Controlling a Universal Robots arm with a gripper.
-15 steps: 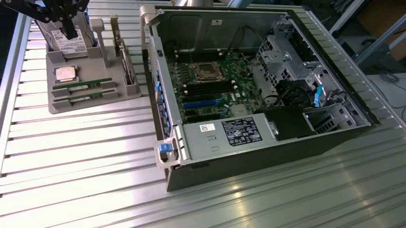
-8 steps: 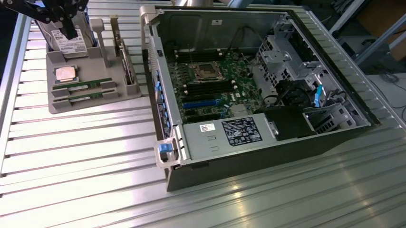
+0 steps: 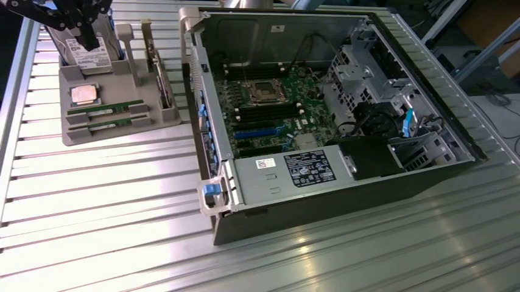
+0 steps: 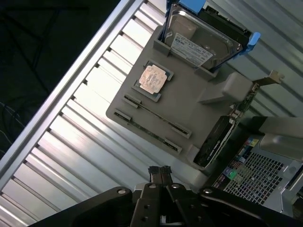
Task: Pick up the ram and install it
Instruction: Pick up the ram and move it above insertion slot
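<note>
A: How is the claw (image 3: 87,41) seen?

B: It is held above the grey tray (image 3: 122,131), over the ram side, and in the exterior view part of the upright hard drive (image 3: 81,58) is covered by it. In the wrist view the claw (image 4: 159,172) is shown with its fingertips pressed together, and nothing is pinched between them. The arm is cut off by the picture's upper edge.

A: Where is the ram found?

B: Two alike are laid in the tray, which is set near the bench (image 3: 97,201) edge at the exterior view's left. One ram stick (image 3: 106,108) is seated in a slot just beside the copper-coloured CPU (image 3: 84,94). The other ram stick (image 3: 101,125) is laid parallel, along the tray's nearer edge. Neither is touched by the claw.

A: What can be made out from the wrist?

B: Both sticks (image 4: 156,115) (image 4: 147,131) are seen nearly edge-on, so labels and chips cannot be read. An expansion card (image 4: 215,142) is stood on edge at the tray's side toward the open computer case (image 3: 341,201).

A: And inside the case?

B: The motherboard (image 3: 268,131) is exposed. Its dark memory slots (image 3: 268,113) can be made out, and nothing is seated there.
</note>
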